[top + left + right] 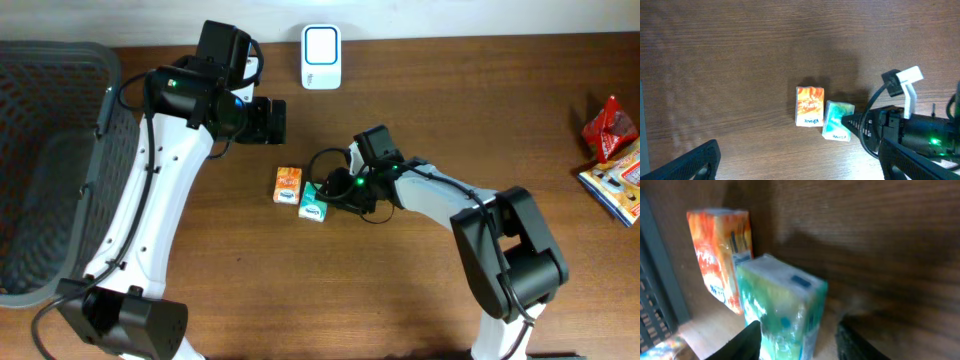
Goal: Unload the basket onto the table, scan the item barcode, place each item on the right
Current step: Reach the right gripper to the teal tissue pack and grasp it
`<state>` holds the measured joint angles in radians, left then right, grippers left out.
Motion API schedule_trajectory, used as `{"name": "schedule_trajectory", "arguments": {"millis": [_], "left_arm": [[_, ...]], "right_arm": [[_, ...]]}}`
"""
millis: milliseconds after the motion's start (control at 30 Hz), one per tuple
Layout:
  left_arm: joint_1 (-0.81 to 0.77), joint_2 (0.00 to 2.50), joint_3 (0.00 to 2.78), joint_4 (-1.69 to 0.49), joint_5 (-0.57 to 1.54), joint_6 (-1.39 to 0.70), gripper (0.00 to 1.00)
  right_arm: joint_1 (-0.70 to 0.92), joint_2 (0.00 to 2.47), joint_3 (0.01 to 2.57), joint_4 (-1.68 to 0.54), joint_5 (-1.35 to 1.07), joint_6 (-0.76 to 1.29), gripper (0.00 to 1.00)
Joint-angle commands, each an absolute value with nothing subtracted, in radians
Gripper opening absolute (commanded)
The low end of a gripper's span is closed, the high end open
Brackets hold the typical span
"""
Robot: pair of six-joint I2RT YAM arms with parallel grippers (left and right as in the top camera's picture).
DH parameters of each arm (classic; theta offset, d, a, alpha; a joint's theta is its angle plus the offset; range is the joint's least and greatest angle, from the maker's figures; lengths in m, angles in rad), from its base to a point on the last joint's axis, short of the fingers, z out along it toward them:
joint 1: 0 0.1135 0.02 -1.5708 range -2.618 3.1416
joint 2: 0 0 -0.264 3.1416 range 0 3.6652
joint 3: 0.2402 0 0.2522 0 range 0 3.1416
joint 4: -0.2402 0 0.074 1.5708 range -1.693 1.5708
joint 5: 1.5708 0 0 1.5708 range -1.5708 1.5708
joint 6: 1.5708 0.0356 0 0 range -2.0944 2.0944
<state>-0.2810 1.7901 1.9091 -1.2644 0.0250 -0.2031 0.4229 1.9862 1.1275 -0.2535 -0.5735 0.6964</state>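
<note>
Table centre, 6 o'clock of white rectangular scanner [321, 57] | teal film-wrapped tissue pack [313, 203] | straddled by right gripper [328, 192], fingers half-open, unclamped | left gripper [278, 120] spread wide | squeeze to be centred, orange film-wrapped pack [288, 185] avoided.

Left pack [288, 184] just beside right pack [313, 203]

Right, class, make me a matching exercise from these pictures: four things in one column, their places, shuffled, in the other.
Things:
1. orange rectangular packet
2. teal rectangular packet
3. white boxy device
4. dark mesh basket

Places:
a. at the left edge of the wooden table
b. between the fingers of the right gripper
c. alone at the table's far edge
d. beside the teal packet, on the side away from the gripper

Pairs: 1-d, 2-b, 3-c, 4-a
</note>
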Motion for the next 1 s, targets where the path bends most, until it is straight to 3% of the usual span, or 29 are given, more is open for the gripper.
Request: {"name": "schedule_trajectory", "arguments": {"millis": [0,33,133,233,300,433,500,533,567,600,633,767,800,867,933,967], "left_arm": [[-0.279,1.784,1.912,-1.262,0.022,-0.209,0.99],[-0.279,1.784,1.912,-1.262,0.022,-0.209,0.99],[-0.279,1.784,1.912,-1.262,0.022,-0.209,0.99],[-0.279,1.784,1.912,-1.262,0.022,-0.209,0.99],[-0.279,1.784,1.912,-1.262,0.022,-0.209,0.99],[-0.279,1.784,1.912,-1.262,0.022,-0.209,0.99],[-0.279,1.784,1.912,-1.262,0.022,-0.209,0.99],[-0.279,1.784,1.912,-1.262,0.022,-0.209,0.99],[-0.279,1.784,1.912,-1.262,0.022,-0.209,0.99],[-0.279,1.784,1.912,-1.262,0.022,-0.209,0.99],[-0.279,1.784,1.912,-1.262,0.022,-0.209,0.99],[-0.279,1.784,1.912,-1.262,0.022,-0.209,0.99],[-0.279,1.784,1.912,-1.262,0.022,-0.209,0.99],[-0.279,1.784,1.912,-1.262,0.022,-0.209,0.99],[-0.279,1.784,1.912,-1.262,0.022,-0.209,0.99],[-0.279,1.784,1.912,-1.262,0.022,-0.209,0.99]], "right_arm": [[0.436,2.045,1.12,-0.257,-0.567,0.72,0.16],[0.435,2.045,1.12,-0.257,-0.569,0.72,0.04],[0.352,2.027,1.126,-0.252,-0.747,0.619,0.04],[0.127,2.02,1.133,-0.258,-1.282,0.316,0.04],[0.031,2.02,1.133,-0.261,-1.52,0.226,0.04],[0.025,2.02,1.133,-0.257,-1.551,0.215,0.04],[0.026,2.02,1.133,-0.286,-1.385,0.281,0.04],[0.026,2.02,1.134,-0.45,-0.858,0.323,0.04],[0.026,2.02,1.134,-0.512,-0.706,0.323,0.12],[0.023,2.02,1.134,-0.565,-0.617,0.322,0.33],[0.017,2.02,1.141,-0.611,-0.564,0.318,0.44],[0.02,1.986,1.378,-0.913,-0.385,0.2,0.45],[0.03,1.986,1.494,-1.004,-0.381,0.059,0.45],[0.061,1.987,1.572,-0.979,-0.38,-0.129,0.43],[0.087,2.004,1.533,-0.877,-0.399,-0.136,0.22],[0.097,2.02,1.517,-0.852,-0.411,-0.115,0.19]]}}
